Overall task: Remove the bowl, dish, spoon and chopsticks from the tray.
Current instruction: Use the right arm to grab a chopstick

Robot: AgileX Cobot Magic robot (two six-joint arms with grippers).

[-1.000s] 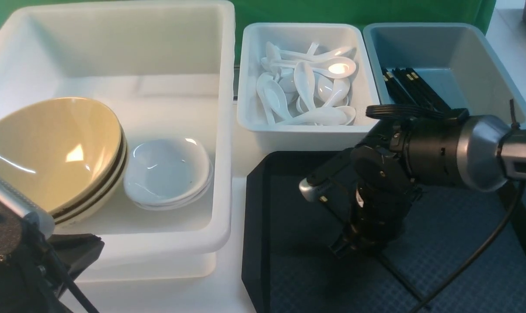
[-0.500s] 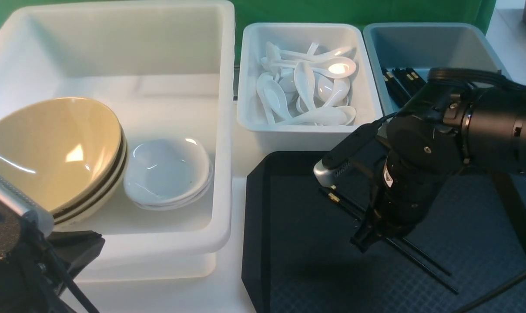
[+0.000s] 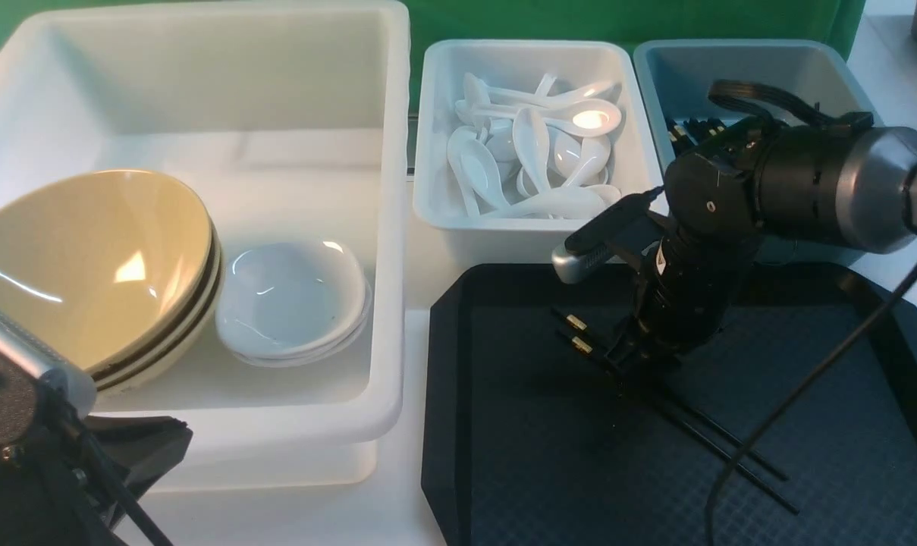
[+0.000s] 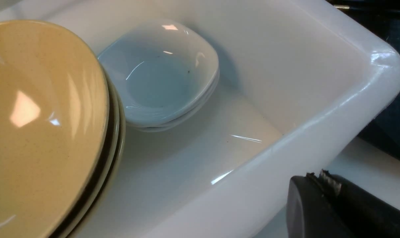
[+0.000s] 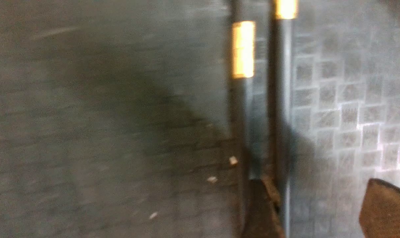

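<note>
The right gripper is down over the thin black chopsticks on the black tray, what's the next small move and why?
Probably nudge the right gripper sideways before closing. Its jaws stand open, yet one finger seems to sit between the thin black chopsticks, leaving only one stick in the gap. Both lie flat on the black diamond-textured tray.

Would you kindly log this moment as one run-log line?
right end effector: open over chopsticks | chopsticks: on tray | left end effector: beside white tub
</note>
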